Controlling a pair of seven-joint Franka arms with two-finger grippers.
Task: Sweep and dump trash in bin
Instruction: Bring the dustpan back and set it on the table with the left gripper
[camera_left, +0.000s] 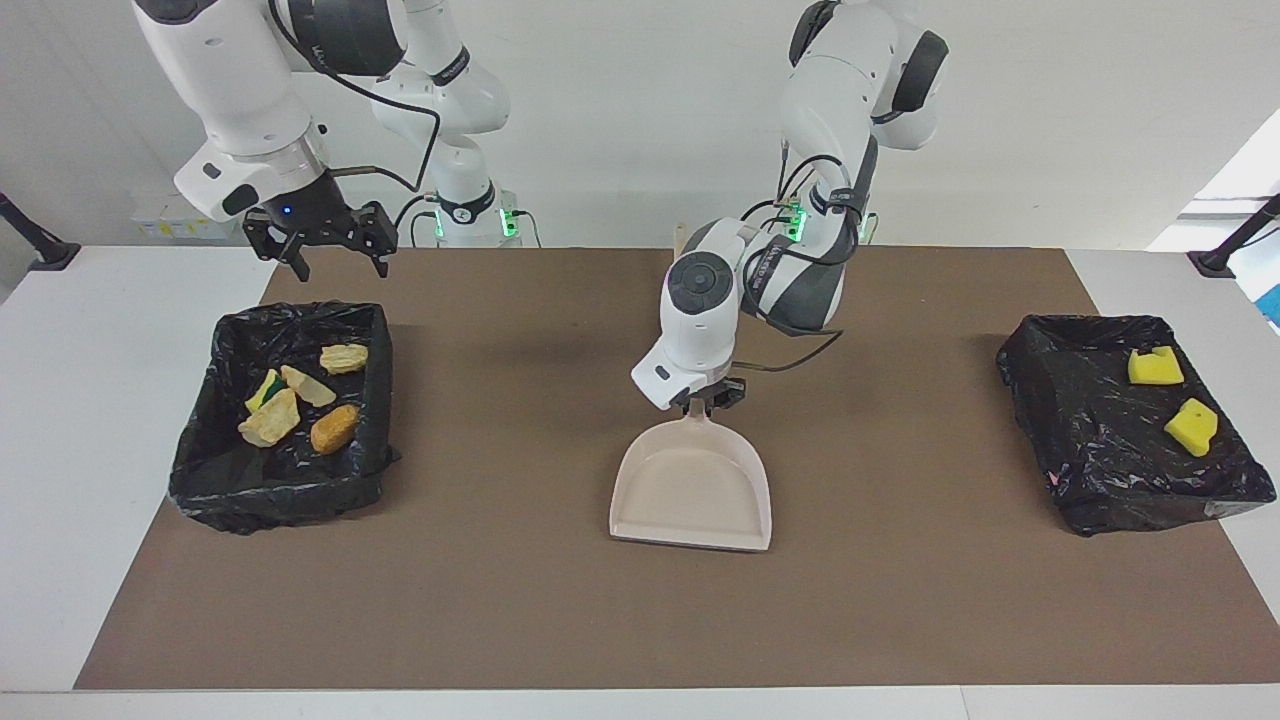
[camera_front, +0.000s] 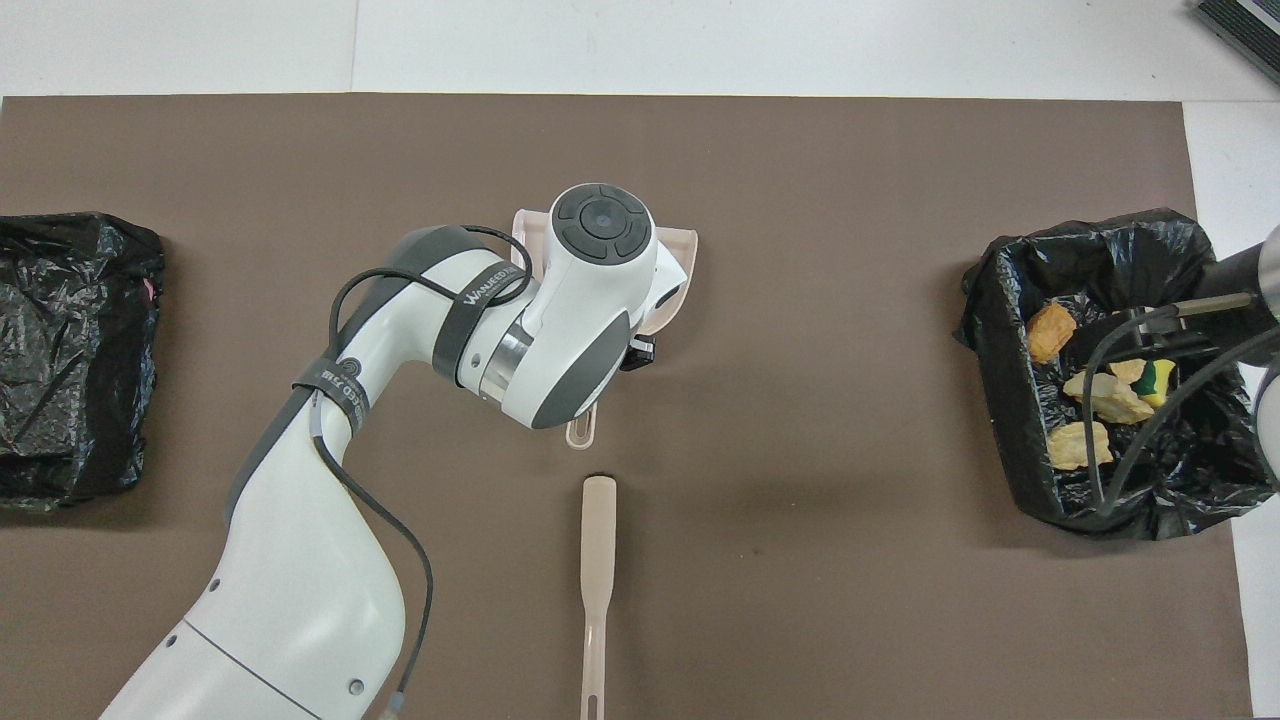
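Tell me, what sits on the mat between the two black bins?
Only the dustpan, gripped by the left pincer, and the brush, which lies nearer the robots. The overhead view shows both, between one bin and the other bin.

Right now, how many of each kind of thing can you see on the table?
Black bag-lined bins: 2
Bright yellow sponge pieces: 2
Yellow-and-green sponge scrap: 1
Tan-to-brown bread-like lumps: 4
Beige plastic dustpan: 1
Beige long-handled brush: 1
Total: 11
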